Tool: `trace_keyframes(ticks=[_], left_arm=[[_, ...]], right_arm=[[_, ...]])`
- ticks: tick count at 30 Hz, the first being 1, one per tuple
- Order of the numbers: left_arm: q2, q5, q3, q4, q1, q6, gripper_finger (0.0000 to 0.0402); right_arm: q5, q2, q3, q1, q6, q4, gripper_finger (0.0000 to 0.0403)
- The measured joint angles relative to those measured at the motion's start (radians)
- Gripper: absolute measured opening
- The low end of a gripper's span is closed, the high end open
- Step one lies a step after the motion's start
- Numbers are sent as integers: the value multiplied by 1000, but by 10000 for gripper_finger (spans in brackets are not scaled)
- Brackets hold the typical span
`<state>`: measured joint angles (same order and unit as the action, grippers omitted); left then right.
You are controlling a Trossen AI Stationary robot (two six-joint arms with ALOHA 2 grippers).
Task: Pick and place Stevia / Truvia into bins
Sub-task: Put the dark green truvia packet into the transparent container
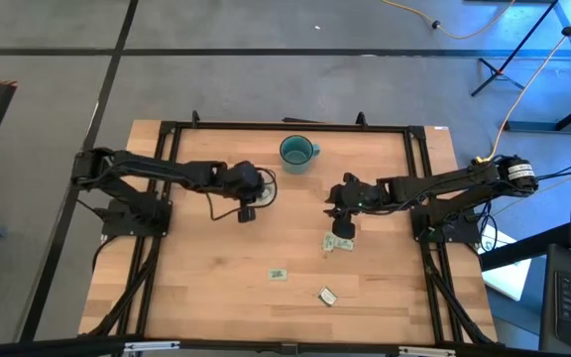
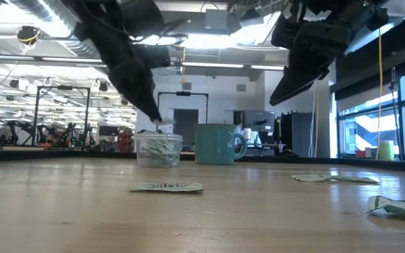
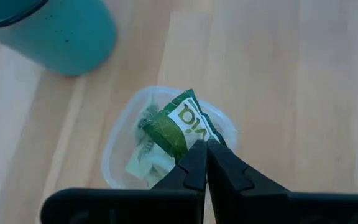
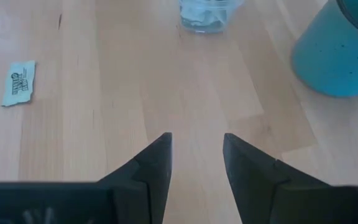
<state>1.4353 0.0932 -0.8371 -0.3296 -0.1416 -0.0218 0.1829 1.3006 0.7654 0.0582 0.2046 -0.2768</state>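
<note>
The left tool (image 3: 205, 146) pinches a Truvia packet (image 3: 180, 126) over the clear tub (image 3: 120, 155) beside the teal mug (image 3: 61, 31), while the right tool (image 4: 196, 149) hangs wide above bare desk (image 4: 135, 74).

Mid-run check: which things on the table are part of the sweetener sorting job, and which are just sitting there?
Part of the job:
- clear tub, already holding packets
- green packet pinched in the left gripper over the tub
- loose packets on the table
- right gripper, jaws open, holding nothing

Just lying about:
- teal mug
</note>
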Motion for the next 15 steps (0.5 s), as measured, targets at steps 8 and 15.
trace_keyframes(ticks=[8,15], left_arm=[[97,-3,-1,6,-58,-34,4],[76,-67,-1,9,-62,-52,49]], right_arm=[[-30,0,0,5,0,-3,147],[-106,0,0,51,0,-1,147]])
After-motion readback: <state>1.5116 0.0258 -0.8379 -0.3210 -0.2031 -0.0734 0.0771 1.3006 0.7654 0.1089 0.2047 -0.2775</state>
